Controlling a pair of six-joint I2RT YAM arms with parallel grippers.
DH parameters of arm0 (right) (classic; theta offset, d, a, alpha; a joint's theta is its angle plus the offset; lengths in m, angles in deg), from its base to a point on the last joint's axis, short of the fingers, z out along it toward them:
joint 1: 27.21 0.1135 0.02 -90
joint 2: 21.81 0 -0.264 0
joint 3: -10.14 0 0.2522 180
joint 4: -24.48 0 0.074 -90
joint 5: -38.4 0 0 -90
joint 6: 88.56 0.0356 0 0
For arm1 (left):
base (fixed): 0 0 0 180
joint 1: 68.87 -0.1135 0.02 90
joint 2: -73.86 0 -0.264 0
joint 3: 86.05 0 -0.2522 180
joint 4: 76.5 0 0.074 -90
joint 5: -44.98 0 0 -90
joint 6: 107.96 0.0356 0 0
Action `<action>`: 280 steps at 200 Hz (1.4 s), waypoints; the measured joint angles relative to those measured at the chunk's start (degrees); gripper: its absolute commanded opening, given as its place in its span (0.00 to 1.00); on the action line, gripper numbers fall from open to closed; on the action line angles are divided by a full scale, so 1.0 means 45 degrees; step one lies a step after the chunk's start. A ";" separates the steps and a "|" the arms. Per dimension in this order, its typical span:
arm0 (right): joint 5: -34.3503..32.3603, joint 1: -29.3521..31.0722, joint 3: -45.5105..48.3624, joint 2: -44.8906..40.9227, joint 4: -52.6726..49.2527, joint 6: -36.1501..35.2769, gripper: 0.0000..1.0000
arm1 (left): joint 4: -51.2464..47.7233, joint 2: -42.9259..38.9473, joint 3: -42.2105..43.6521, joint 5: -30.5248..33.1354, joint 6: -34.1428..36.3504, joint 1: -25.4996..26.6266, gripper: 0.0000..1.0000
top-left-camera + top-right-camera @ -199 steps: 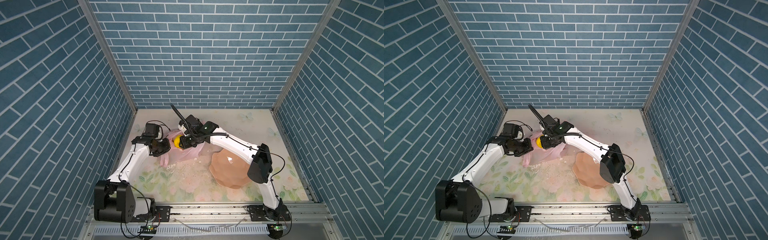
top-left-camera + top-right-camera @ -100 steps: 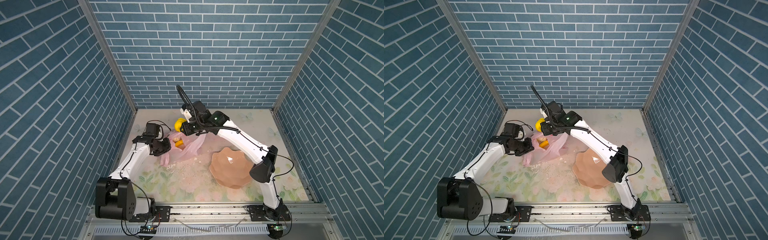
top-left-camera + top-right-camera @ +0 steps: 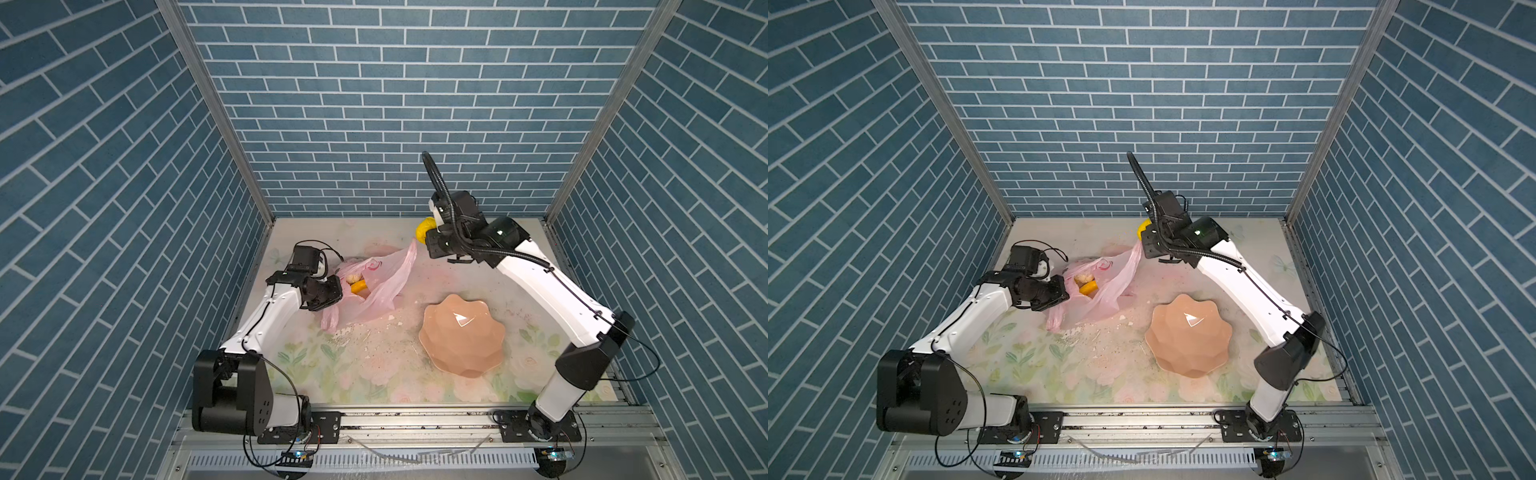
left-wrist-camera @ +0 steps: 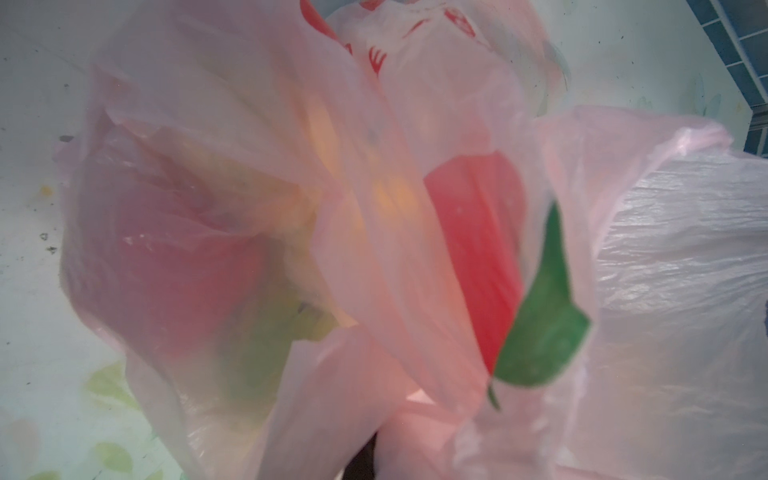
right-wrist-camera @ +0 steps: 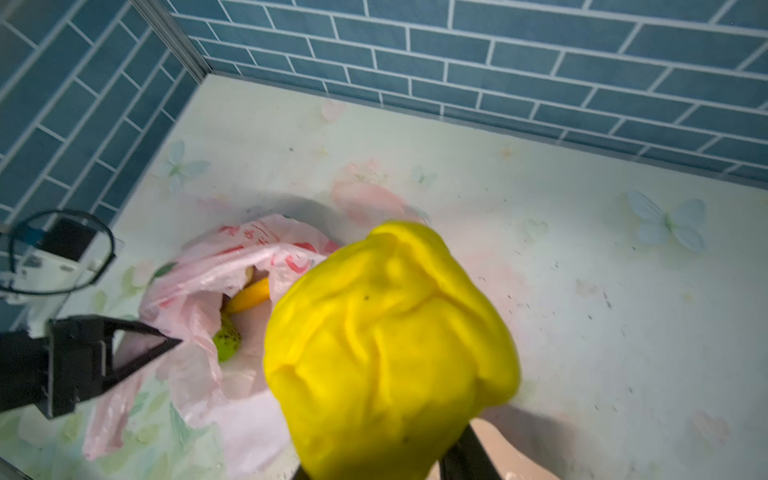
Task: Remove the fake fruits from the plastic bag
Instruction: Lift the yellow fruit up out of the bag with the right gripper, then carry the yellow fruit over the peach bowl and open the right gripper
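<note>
With our right end effector (image 3: 427,235) clamped on the wrinkly yellow fruit (image 5: 390,345) above the table (image 3: 478,266) and our left end effector (image 3: 334,293) pinching the pink plastic bag (image 3: 382,286), we should carry it clear of the trailing bag corner toward the peach bowl (image 3: 461,336).

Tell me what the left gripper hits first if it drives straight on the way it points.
The plastic bag: the left gripper, shut on its edge, points into it. Behind the film probably the fake fruits, though depth is unclear.
</note>
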 measured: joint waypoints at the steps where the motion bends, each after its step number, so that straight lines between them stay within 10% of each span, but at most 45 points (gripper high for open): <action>1: 0.0000 0.0000 0.0087 -0.0063 0.0005 0.0019 0.03 | 0.0000 0.0000 0.0000 0.0000 0.0000 0.0000 0.00; 102: 0.0272 0.0291 0.9088 -0.2905 0.1583 0.3240 0.02 | 0.0034 -0.0209 0.0068 0.0083 0.0185 0.0000 0.00; 280: 0.1409 0.1161 1.2497 -0.2123 0.4265 0.5833 0.22 | 0.0170 -0.0374 0.0287 0.0112 0.0291 0.0000 0.00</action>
